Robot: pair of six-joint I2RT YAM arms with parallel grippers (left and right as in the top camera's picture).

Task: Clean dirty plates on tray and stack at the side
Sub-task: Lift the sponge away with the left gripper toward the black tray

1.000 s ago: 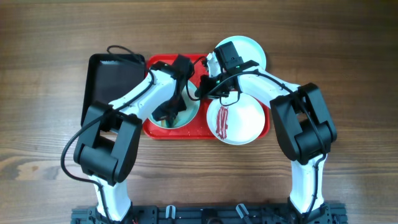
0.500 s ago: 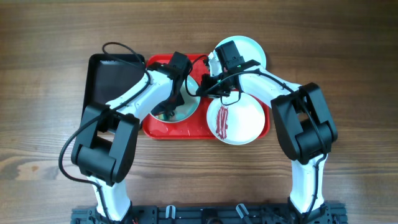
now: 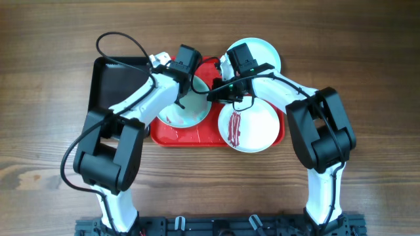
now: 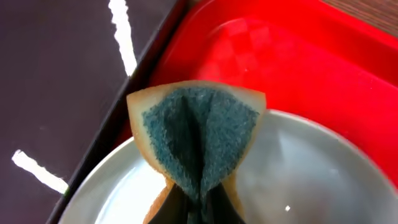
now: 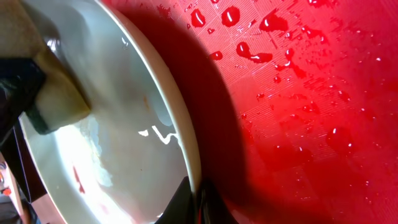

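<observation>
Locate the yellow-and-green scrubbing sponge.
In the left wrist view, the sponge is pinched in the left claw over the pale round plate at the left end of the red plastic tray, beside the black tray.

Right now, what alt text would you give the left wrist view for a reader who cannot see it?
The left gripper pinches a folded sponge, yellow with a dark green scouring face, over the rim of a pale plate. The plate sits on the red tray, with the black tray alongside at the picture's left.
</observation>
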